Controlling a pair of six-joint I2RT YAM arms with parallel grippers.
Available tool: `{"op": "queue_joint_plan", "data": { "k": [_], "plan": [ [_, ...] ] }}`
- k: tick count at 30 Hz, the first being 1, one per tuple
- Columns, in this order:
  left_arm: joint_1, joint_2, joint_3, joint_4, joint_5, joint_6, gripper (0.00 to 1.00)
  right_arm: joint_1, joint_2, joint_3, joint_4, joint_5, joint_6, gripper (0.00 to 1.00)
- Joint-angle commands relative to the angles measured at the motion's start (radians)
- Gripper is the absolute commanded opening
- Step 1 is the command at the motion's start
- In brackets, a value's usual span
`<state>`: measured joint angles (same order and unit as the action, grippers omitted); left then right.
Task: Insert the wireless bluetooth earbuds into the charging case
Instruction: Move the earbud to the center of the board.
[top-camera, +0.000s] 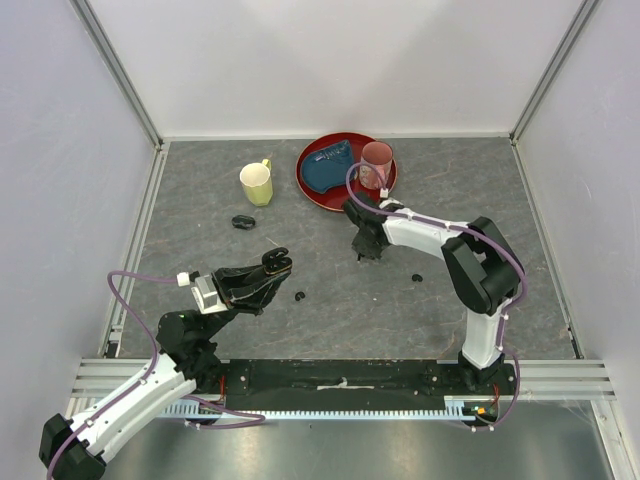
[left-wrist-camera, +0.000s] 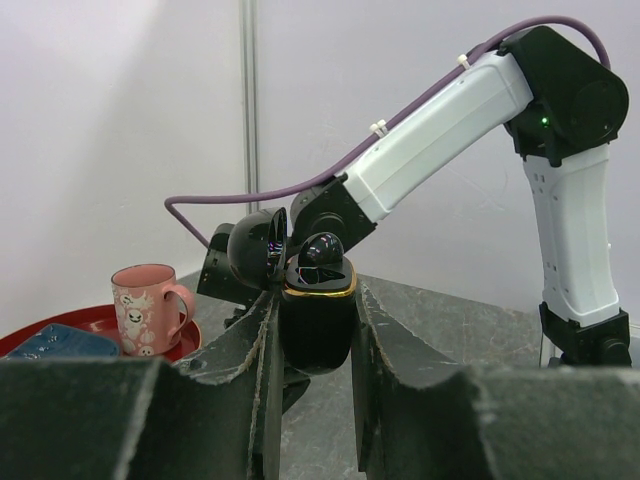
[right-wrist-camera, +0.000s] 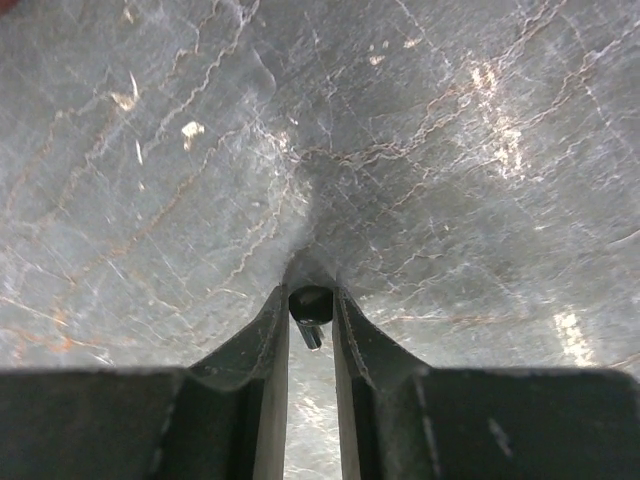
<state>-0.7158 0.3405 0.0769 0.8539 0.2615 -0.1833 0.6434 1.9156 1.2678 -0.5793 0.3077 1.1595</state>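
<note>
Earbud (right-wrist-camera: 311, 304) sits pinched at the right gripper's (right-wrist-camera: 308, 295) tips and could squirt out. Left gripper (left-wrist-camera: 316, 300) clamps the charging case (left-wrist-camera: 318, 335).

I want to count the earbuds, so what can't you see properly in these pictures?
Top view: the right tool covers the earbud under it.
Right wrist view: too close to tell if it is pinched yet.
Left wrist view: the charging case in the left tool is side-on; its rim hides the slots.
Top view: two loose earbuds, too small for detail.
</note>
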Motion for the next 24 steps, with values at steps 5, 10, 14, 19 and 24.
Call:
{"op": "queue_joint_plan", "data": {
  "k": [5,10,14,19,24],
  "plan": [
    [-0.002,0.002,0.009,0.019,-0.028,0.027,0.02,0.058,-0.133,-0.140,0.024,0.007,-0.276,0.19],
    [-0.002,0.005,0.011,0.013,-0.036,0.030,0.02,0.068,-0.171,-0.215,0.033,0.010,-0.317,0.24],
    [-0.001,0.017,0.015,0.014,-0.036,0.033,0.02,0.067,-0.147,-0.213,0.053,-0.012,-0.353,0.32],
    [-0.002,0.022,0.017,0.016,-0.033,0.030,0.02,0.067,-0.132,-0.197,0.065,-0.013,-0.356,0.40],
    [-0.002,0.014,0.015,0.011,-0.034,0.027,0.02,0.065,-0.122,-0.194,0.064,-0.013,-0.342,0.40]
  ]
}}
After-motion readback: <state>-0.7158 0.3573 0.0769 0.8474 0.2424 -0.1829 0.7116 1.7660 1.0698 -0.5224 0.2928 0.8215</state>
